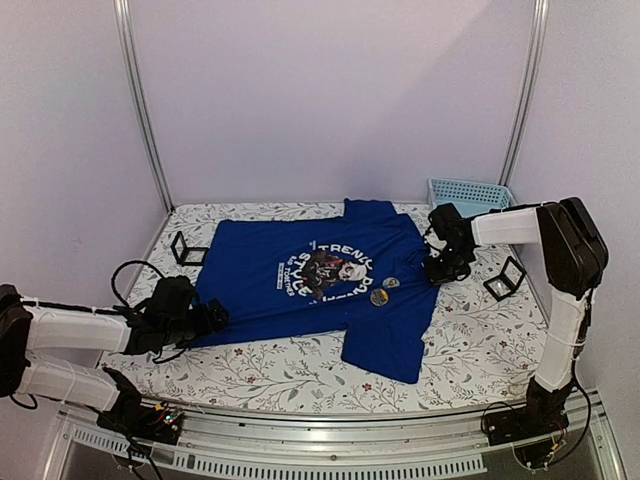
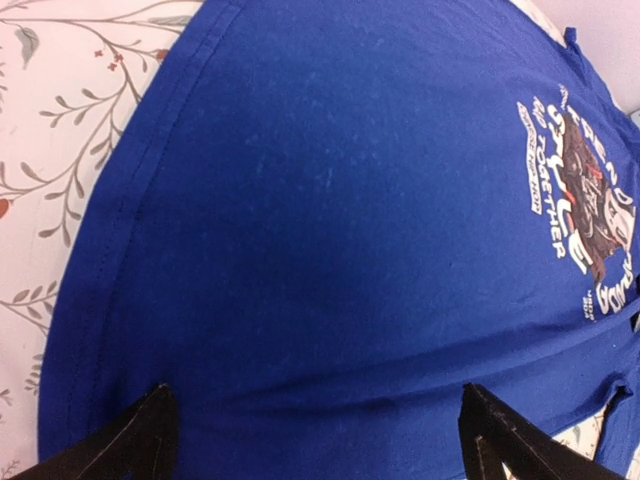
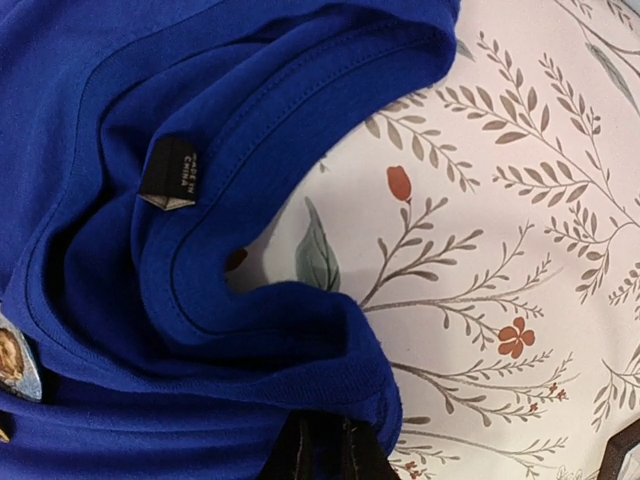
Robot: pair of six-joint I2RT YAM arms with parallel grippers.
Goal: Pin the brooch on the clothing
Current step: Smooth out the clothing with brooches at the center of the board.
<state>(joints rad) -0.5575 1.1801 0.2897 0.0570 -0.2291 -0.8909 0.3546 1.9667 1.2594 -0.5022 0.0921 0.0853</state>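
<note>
Since the T-shirt [image 1: 300,285] is the thing to watch: it lies spread flat in the middle of the floral tablecloth [image 1: 470,330], royal blue, with its collar toward my right arm. The round chest print [image 1: 330,272] faces up. Just right of the print, on the blue cloth, sit a first brooch [image 1: 391,283] and, just beside it, a second brooch [image 1: 379,297], both small and round. Pinned or only lying there, I cannot tell.

My right gripper [image 1: 437,268] is at the collar. In its wrist view the dark fingers [image 3: 300,455] stand close together, pinching the bunched collar rim, and the black neck label [image 3: 168,175] shows inside the fold.

My left gripper [image 1: 213,316] is low at the shirt's opposite edge. Its fingertips [image 2: 150,430] are spread wide over the blue fabric, with nothing held.

Further out are a light blue basket [image 1: 470,195] in the far right corner, one black frame stand [image 1: 188,248] left of the shirt, and another stand [image 1: 505,277] right of the collar.
</note>
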